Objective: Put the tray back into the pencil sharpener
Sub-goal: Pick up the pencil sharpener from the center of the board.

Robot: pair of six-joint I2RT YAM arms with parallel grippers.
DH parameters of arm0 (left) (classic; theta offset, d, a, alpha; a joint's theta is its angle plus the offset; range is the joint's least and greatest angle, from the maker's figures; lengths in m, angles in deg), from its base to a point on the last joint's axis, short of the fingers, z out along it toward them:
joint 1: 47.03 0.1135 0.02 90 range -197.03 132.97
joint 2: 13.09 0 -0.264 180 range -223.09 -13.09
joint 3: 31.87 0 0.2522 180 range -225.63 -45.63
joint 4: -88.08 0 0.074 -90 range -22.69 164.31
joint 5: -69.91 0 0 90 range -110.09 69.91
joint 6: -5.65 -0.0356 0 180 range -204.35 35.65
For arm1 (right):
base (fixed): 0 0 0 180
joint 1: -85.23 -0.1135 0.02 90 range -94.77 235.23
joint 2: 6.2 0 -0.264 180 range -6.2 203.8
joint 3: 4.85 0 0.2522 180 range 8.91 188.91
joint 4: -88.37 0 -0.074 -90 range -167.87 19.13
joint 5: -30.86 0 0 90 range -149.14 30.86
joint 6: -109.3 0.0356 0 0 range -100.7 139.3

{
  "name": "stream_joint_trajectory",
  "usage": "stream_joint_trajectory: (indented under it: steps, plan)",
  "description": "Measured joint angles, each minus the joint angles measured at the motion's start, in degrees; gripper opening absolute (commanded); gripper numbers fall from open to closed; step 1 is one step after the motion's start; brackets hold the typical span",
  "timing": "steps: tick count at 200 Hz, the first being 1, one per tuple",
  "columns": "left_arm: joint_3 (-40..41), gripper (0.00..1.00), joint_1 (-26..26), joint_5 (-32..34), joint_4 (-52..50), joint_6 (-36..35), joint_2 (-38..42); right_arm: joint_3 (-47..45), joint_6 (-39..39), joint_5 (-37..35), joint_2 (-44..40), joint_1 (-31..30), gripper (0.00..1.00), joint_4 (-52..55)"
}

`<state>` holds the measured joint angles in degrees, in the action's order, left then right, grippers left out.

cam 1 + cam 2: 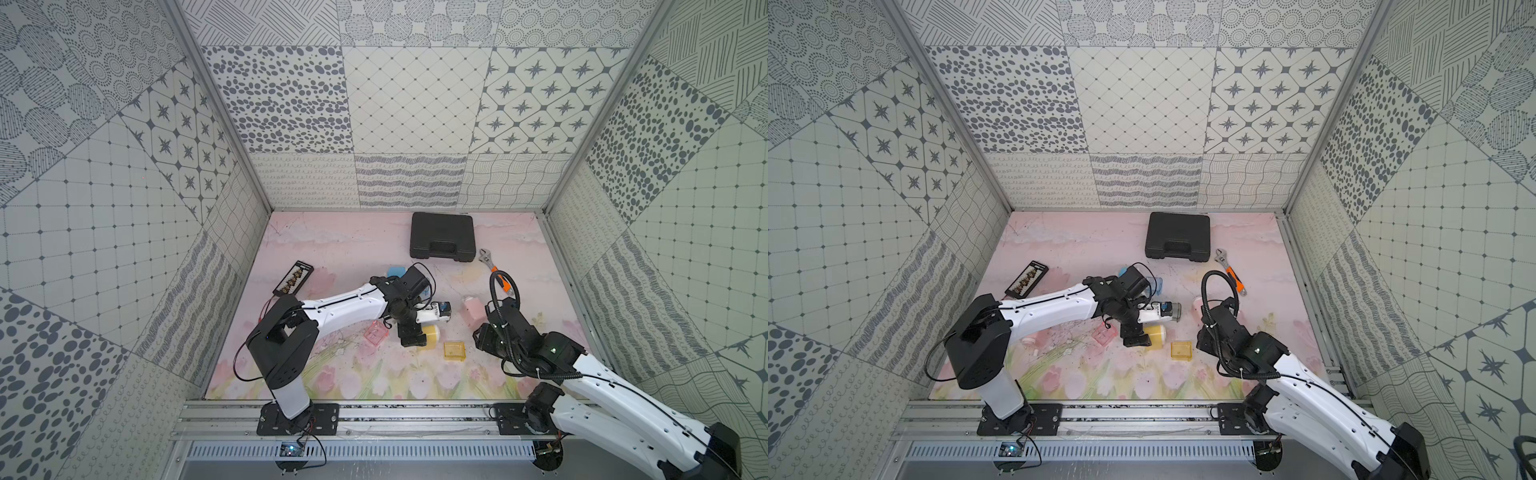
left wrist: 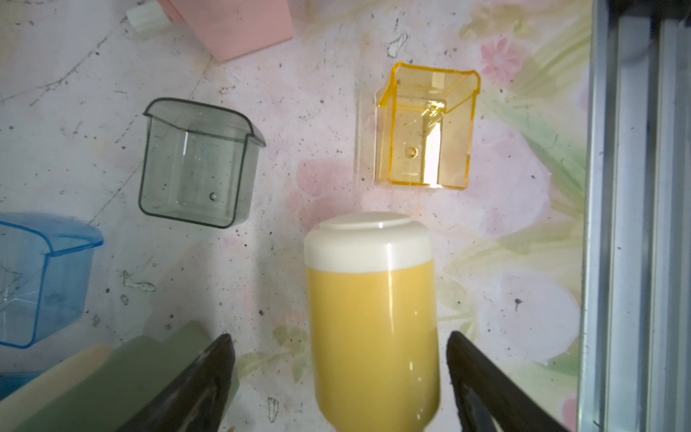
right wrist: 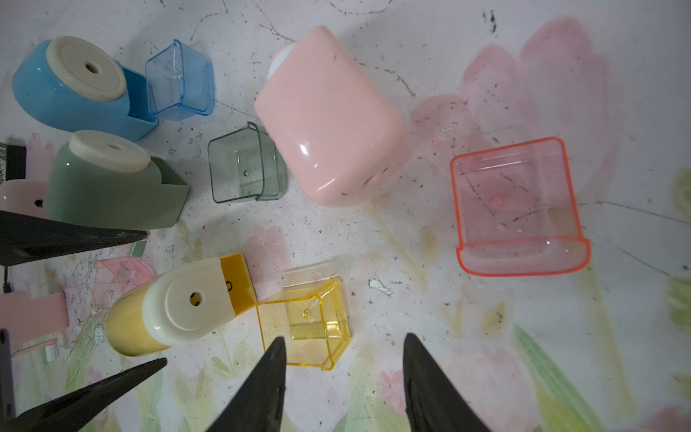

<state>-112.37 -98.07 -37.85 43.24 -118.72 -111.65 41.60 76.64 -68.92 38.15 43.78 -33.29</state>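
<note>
Step in hand: L side steadies the body, R side fetches the tray.

L pincer (image 2: 338,336) wide, straddling yellow sharpener (image 2: 374,318). Gap shows on both sides, so no grip yet. R pincer (image 3: 344,338) part-open, empty, hovers just short of yellow tray (image 3: 306,329). Tray lies on bench (image 2: 299,112), just beside sharpener's amber slot end (image 3: 239,284), not in.

To do it well:
- Pinch body across its sides, low, so it can't roll.
- Take tray by side walls, lip end outward.
- Line up w/ slot, slide straight, no twist.
- Match colour: green tray (image 3: 243,168) & red tray (image 3: 519,205) lie near, prob wrong fit.

Materials:
- Sharpener: glossy hard plastic, rounded, cream cap (image 2: 368,239) w/ pencil hole. Looks slippery.
- Tray: thin clear amber plastic, boxy, tapered, lip at one end. Light, prob skids if nudged.
- Bench: floral print, scuffed, dark specks.
</note>
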Motion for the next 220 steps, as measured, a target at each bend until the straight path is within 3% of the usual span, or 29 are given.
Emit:
stream_joint_trajectory:
  steps: [77, 122, 220]
  plan:
    - [3.34, 0.61, -0.02, -1.07, 3.39, -1.66, -1.97, -0.92, -0.83, 6.56, 2.29, 1.84, 0.48, -4.96]
    - [4.50, 0.48, -0.07, -1.92, 5.03, -2.71, -2.40, -6.03, -0.72, 9.77, 4.48, 1.84, 0.44, -9.14]
    - [7.52, 0.45, -0.20, -5.33, 7.28, -3.04, -0.55, -8.55, -1.33, 14.10, 11.04, 1.84, 0.30, -18.43]
